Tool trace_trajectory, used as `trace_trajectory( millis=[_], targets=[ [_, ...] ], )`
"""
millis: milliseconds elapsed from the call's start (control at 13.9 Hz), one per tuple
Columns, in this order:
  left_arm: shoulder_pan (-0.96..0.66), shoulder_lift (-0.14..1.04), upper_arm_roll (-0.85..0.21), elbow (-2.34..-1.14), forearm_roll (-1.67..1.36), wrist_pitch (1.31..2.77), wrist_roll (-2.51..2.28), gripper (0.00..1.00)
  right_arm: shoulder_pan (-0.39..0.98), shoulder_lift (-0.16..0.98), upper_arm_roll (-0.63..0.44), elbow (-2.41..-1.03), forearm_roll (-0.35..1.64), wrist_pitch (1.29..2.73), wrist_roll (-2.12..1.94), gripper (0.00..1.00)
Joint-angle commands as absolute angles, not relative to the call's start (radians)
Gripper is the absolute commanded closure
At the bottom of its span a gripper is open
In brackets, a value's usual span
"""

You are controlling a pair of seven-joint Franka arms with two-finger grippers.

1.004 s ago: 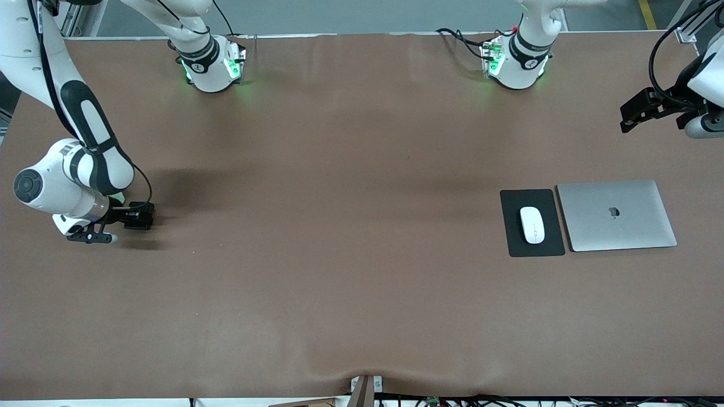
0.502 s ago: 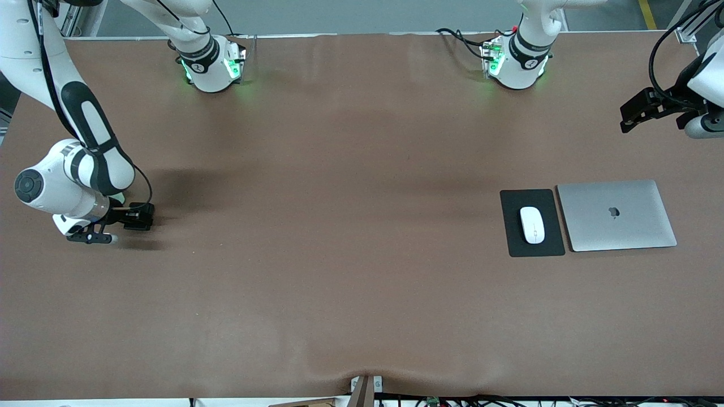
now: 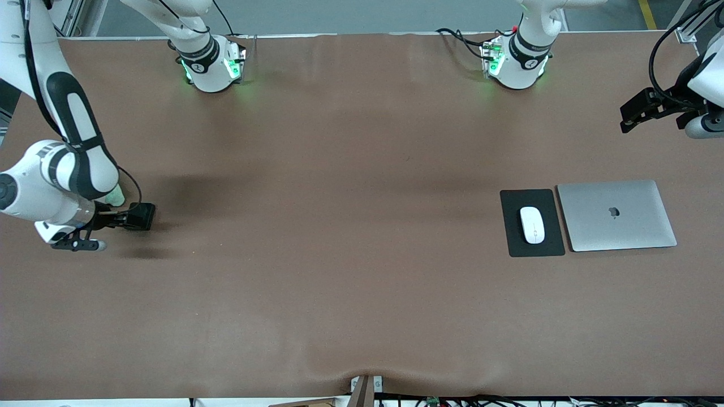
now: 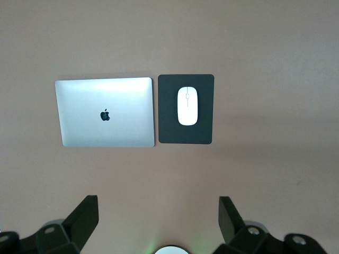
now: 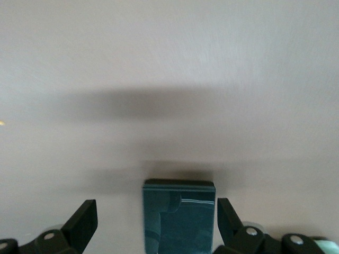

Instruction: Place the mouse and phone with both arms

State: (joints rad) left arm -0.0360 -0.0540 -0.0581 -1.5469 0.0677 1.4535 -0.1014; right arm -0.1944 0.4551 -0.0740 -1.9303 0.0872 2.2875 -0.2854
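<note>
Ungripped, phone (image 5: 179, 216) on table below right gripper (image 5: 153, 225).

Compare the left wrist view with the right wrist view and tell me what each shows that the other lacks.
Only the left wrist view shows the mouse lying on the mouse pad, with the closed laptop beside the pad; the left gripper hangs open above them. Only the right wrist view shows the phone, lying on the table below the open jaws of the right gripper. Both share the brown table surface.
</note>
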Motion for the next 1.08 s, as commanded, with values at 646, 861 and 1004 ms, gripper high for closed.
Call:
trace_trajectory(
  millis=[646, 861, 1004],
  targets=[
    [-0.038, -0.054, -0.064, -1.537, 0.055, 1.440, -0.112, 0.00, -0.031, 0.201, -0.066, -1.661, 0.072, 1.867, -0.167, 0.00],
    [-0.037, -0.058, -0.072, -1.539, 0.054, 1.437, -0.110, 0.00, -0.028, 0.108, -0.060, -1.661, 0.072, 1.780, -0.134, 0.00],
    [-0.037, -0.058, -0.074, -1.537, 0.054, 1.437, -0.110, 0.00, -0.028, 0.040, -0.034, -1.661, 0.069, 1.692, -0.091, 0.00]
  ],
)
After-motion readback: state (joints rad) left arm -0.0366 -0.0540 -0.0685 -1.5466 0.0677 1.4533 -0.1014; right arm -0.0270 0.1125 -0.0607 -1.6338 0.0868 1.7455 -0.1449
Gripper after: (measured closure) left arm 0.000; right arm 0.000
